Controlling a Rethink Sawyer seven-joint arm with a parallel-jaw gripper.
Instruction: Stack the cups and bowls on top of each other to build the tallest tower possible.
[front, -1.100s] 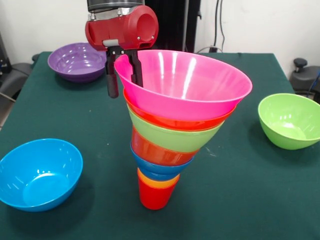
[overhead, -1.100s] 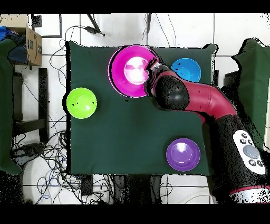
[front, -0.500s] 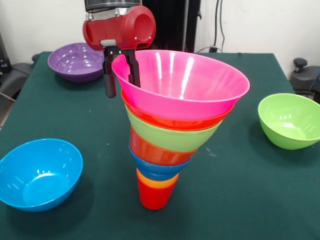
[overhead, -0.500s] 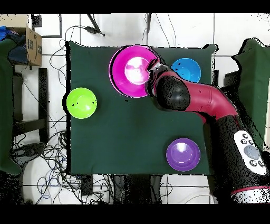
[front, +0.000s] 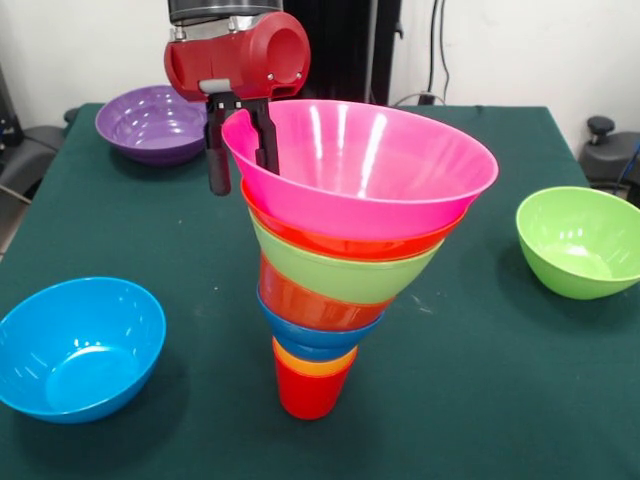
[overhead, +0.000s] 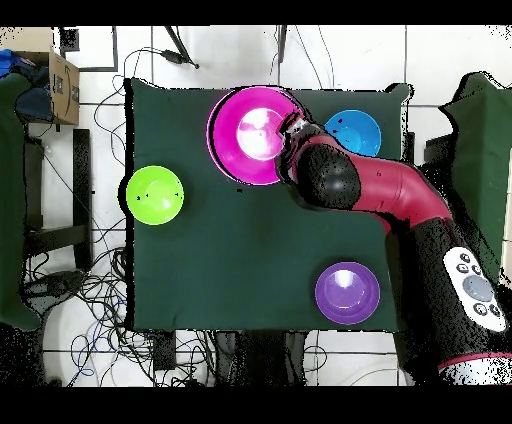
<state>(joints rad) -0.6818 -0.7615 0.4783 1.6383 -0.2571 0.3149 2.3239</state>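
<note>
Holding still, gripper (front: 240, 150) straddles pink bowl's (front: 380, 170) rim; only the front view shows the tower (front: 320, 300) beneath.

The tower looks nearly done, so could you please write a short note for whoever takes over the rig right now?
Gripper: open around the rim of the pink bowl, one finger inside, one outside.
Tower: red cup at the bottom on the table, then orange cup, blue, orange-red, lime green, orange-red bowls, pink on top; it leans a little.
Done: seven pieces stacked.
Left: the purple bowl, light blue bowl and loose green bowl sit apart on the table. Move away gently; the stack looks top-heavy.
</note>
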